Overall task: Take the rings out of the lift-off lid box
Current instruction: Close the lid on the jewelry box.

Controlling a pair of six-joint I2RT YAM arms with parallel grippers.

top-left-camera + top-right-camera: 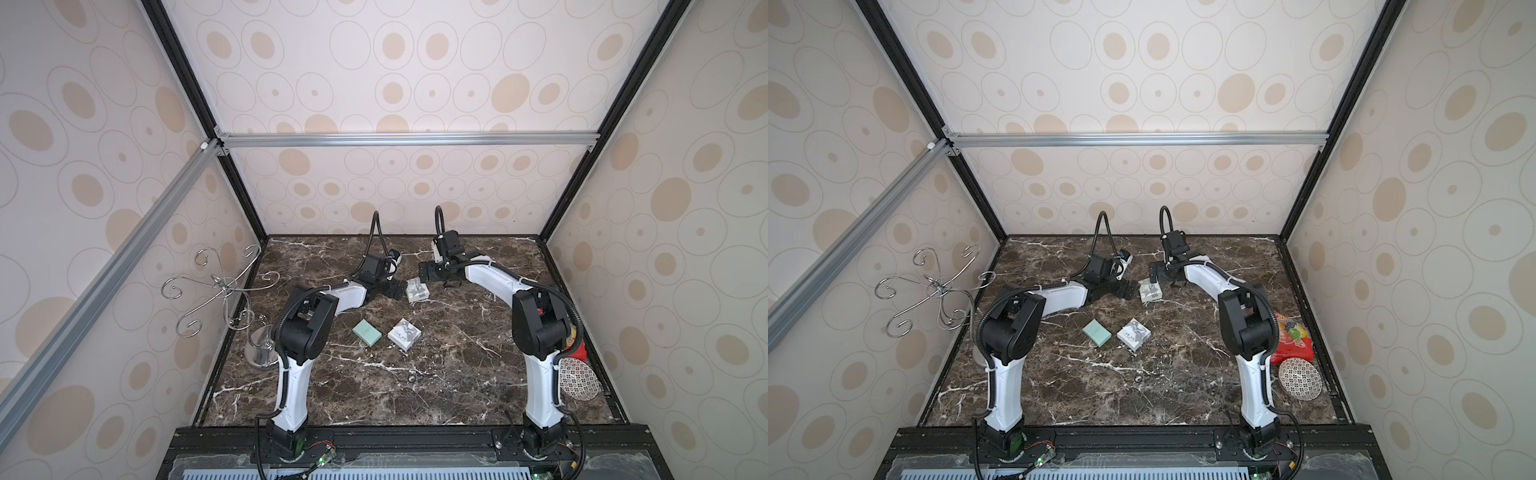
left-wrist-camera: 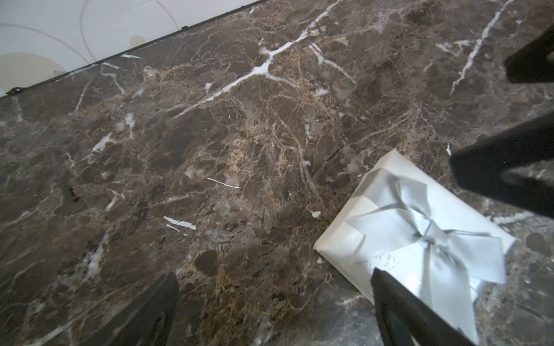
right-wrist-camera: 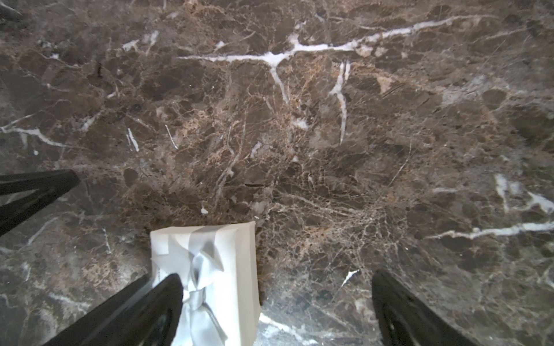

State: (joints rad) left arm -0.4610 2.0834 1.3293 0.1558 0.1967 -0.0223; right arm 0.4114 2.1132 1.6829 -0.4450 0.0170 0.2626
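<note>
Left pincer [image 2: 274,275] and right pincer [image 3: 277,275] were both spread, flanking the white bow-tied box [image 1: 417,289] at mid-frame on the worktop [image 1: 457,374]; judged placement: one to steady the base, one to lift the lid. Lid was on, so the rings were hidden, presumably inside; finger-to-box contact could not be made out.

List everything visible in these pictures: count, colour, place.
bow box: one, white with silver ribbon, far middle, between the grippers
teal box: one, teal, table centre
patterned box: one, white-grey, beside the teal box
wire stand: one, silver, left edge
snack bag: one, red, right edge
dish: one, patterned, right edge
table: one, dark marble
left gripper: one, black, open, by bow box
right gripper: one, black, open, by bow box
</note>
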